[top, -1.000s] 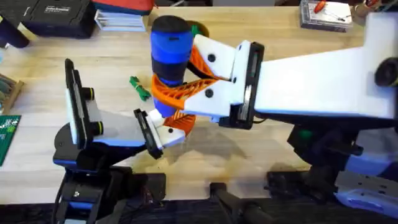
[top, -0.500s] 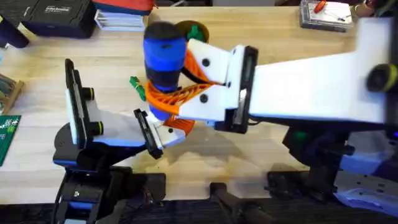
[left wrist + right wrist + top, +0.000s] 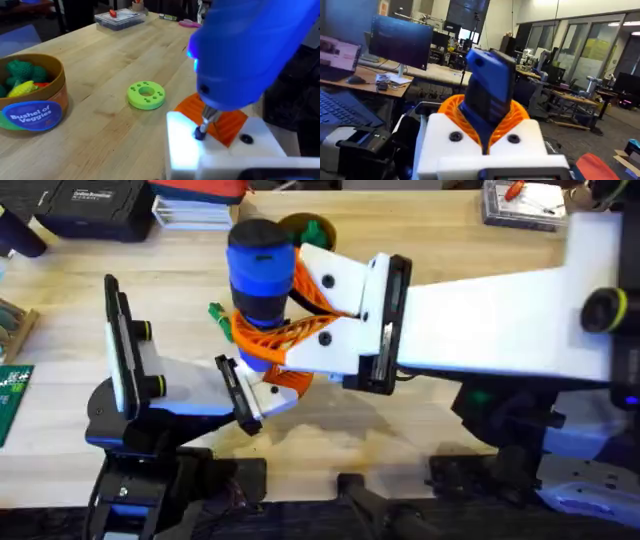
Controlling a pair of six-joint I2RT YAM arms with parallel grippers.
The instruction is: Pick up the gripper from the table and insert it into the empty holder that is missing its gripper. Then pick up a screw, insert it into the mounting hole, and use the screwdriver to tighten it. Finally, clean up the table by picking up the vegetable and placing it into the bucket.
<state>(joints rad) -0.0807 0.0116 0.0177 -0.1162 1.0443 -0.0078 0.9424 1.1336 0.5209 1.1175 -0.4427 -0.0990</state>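
Your right gripper (image 3: 285, 330) has its fingers clenched on the screwdriver (image 3: 262, 265), bit down at the white block's mounting hole, prob. seated. Tilt and it cams out. Left fingers: shut. Vegetable (image 3: 222, 320) lies on worktop (image 3: 400, 220) nearby.

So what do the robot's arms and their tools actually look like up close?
Both arms have black bases and white, boxy links. The right tool is white with orange ribbed pads and black screw heads. The left tool looks alike, on a black bracket.
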